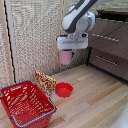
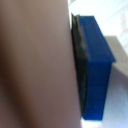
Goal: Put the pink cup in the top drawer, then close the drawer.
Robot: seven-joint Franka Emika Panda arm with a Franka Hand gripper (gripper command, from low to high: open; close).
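Pale woven blinds fill the back wall, and a light wooden worktop (image 1: 95, 95) runs beneath everything. On the exterior view's right stands the storage unit (image 1: 111, 45), dark brown, with 2 drawer fronts showing long silver bar handles; the highest section (image 1: 112, 34) sits behind the arm and looks open, though the picture is soft.

Up in the air, the bulky white arm hangs in front of the unit with the jaws (image 1: 66, 54) pointing down, clenched around the pink recepticle (image 1: 66, 57). The cup is clear of the worktop, held upright just under the flat white block. It reads as a small, pale pink cylinder, narrow and plain, with no markings that can be made out.

In the wrist view, a blurred brownish-pink surface fills most of the frame, pressed right against 1 blue fingertip (image 2: 96, 65) with a dark pad edge between them.

Down below, a shallow red bowl (image 1: 64, 89) rests on the worktop, just beside a yellow-and-red snack packet (image 1: 45, 81) standing against a red plastic basket (image 1: 25, 102) with a blue rim at the exterior view's left.
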